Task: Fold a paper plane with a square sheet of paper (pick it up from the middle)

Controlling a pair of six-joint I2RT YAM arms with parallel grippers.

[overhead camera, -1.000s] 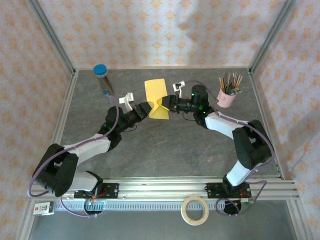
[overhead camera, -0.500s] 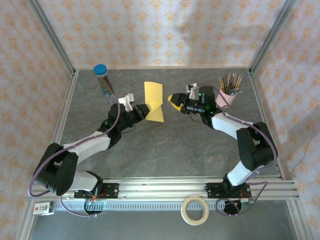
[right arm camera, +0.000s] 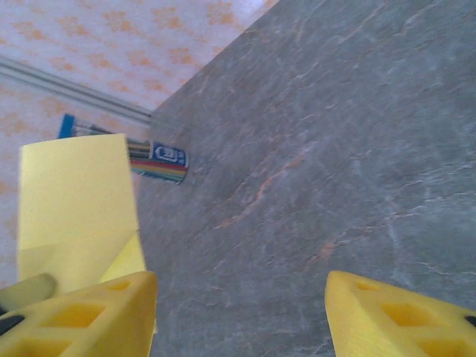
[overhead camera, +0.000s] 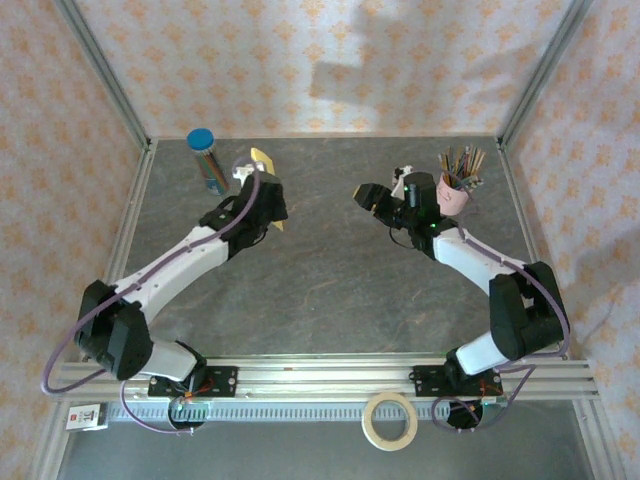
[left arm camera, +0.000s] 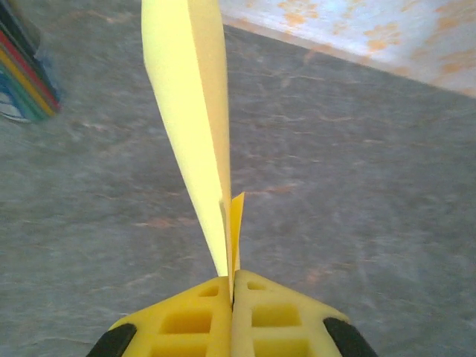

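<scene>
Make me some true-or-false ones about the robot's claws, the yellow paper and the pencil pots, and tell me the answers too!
1. The left claw is pinching the folded yellow paper. True.
2. The right claw is squeezed shut. False: it is wide open, with nothing between its fingers.
3. The pink cup is empty. False: it is stuffed with pencils.
4. The tube at the back left of the table has a blue lid. True.
</scene>
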